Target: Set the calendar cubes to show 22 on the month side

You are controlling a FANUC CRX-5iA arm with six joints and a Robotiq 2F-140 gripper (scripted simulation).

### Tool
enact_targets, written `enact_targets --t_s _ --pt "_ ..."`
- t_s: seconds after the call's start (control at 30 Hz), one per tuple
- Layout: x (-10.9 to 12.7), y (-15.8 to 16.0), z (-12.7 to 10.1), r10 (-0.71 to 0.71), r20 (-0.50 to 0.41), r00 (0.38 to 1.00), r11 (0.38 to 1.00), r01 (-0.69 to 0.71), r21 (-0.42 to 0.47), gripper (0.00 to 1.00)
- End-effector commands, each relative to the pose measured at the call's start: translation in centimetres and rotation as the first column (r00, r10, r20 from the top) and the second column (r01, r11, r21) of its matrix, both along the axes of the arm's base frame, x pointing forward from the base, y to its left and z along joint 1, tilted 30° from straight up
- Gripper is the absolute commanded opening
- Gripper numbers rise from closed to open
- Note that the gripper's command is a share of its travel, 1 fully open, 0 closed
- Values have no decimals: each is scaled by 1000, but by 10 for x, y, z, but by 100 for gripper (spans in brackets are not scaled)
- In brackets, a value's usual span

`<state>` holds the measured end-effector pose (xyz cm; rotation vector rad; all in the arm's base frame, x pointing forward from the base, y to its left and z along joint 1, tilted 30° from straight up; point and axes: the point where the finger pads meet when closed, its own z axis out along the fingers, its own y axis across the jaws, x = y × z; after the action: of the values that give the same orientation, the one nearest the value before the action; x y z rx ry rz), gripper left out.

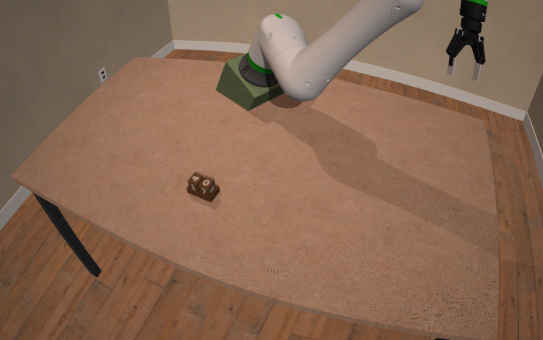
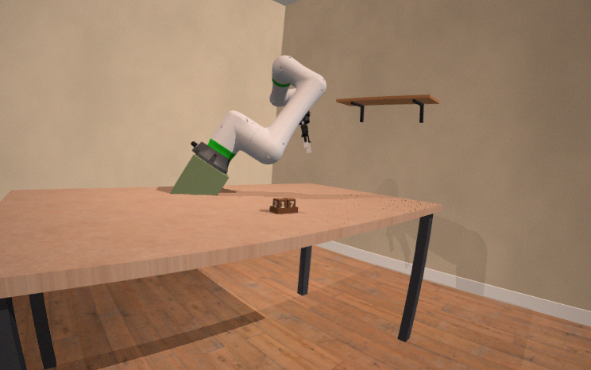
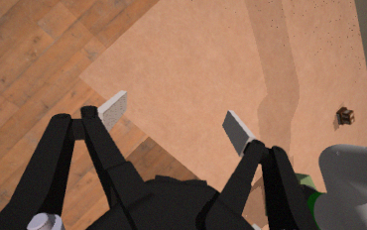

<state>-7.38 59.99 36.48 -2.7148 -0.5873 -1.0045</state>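
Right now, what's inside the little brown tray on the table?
Two numbered cubes sit side by side in the tray. They cover its floor, so whatever lies beneath them can't be seen.

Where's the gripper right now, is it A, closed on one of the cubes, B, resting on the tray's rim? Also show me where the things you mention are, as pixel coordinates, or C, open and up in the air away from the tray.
C: the gripper (image 1: 463,72) (image 2: 307,150) (image 3: 178,109) hangs with its fingers apart, well away from the tray (image 1: 201,195) (image 2: 283,210).
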Motion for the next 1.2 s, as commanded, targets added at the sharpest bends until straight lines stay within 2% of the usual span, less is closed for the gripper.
enact_targets --t_s 0.0,0.6,0.73,0.9,1.03,1.1,1.17 --pt "0 0 0 0 0 1000 1000 0 0 100" --pt "0 0 0 0 0 1000 1000 0 0 100" --pt "8 0 -1 -6 -1 1000 1000 6 -8 100" --pt "43 -1 -5 -33 -7 999 998 32 -47 100" --pt "99 -6 -13 -74 -21 997 992 72 -106 100" --pt "99 -6 -13 -74 -21 997 992 72 -106 100" --pt "136 -13 -18 -102 -33 994 985 96 -145 100"
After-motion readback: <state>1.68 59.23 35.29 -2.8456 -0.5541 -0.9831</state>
